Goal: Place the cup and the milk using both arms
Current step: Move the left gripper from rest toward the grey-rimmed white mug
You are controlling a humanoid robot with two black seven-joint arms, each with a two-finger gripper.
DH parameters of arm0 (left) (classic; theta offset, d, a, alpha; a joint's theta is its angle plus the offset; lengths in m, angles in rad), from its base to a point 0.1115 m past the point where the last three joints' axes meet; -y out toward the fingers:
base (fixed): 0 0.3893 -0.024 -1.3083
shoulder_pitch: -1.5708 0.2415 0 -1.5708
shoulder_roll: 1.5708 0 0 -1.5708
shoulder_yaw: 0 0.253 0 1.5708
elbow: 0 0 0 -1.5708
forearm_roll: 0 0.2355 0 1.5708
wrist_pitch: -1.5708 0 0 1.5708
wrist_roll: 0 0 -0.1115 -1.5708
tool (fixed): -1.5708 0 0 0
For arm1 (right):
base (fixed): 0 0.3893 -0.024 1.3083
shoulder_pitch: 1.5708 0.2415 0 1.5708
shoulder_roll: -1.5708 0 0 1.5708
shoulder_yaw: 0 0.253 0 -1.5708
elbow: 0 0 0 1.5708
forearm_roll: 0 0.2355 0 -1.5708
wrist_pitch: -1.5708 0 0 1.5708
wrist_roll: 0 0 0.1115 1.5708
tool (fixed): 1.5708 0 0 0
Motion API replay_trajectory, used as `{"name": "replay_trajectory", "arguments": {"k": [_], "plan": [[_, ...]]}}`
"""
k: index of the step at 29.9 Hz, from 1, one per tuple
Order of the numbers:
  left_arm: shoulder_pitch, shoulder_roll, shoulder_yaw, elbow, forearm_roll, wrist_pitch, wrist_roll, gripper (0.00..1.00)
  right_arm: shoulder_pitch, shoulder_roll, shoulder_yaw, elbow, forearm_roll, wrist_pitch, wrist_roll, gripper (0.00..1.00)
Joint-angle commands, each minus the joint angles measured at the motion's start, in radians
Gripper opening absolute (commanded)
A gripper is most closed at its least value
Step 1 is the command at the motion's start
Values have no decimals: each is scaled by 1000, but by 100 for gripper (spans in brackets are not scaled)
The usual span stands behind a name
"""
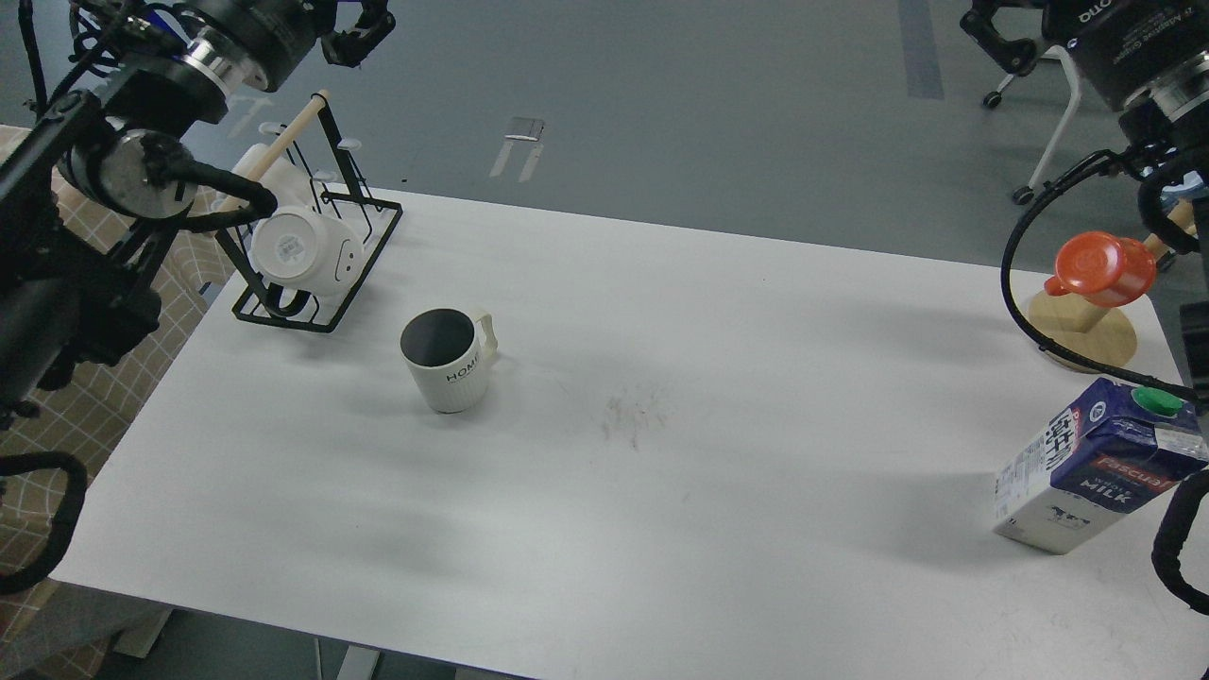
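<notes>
The cream-white ribbed cup (447,361) with a dark interior and "HOME" on its side stands upright on the white table (661,510), left of centre, handle to the right. The navy-blue and white milk carton (1096,467) with a green cap stands at the table's right edge. My left gripper (357,36) is raised at the top left, well above and behind the cup. My right gripper (996,33) is raised at the top right, far above the milk. Both are dark and partly cut off, so their fingers cannot be told apart. Neither touches anything.
A black wire rack (316,274) with a wooden handle holds plain white mugs (297,247) at the table's back left. An orange-red cup (1103,268) hangs on a round wooden stand (1086,335) at the back right. A chair (1048,142) stands on the grey floor behind.
</notes>
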Motion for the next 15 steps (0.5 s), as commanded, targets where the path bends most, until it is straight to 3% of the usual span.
{"name": "replay_trajectory", "arguments": {"k": [1,7,15], "plan": [[32,95,5,-77,104,-48,-4,97,-15,1,3,9,-1,0,1,100],[88,216,-6,-178,195,-149,-10,98,-20,-4,10,1,-4,0,4,100],[68,264,54,-198,560,-149,-13,97,-24,-10,12,1,-7,0,13,100]]}}
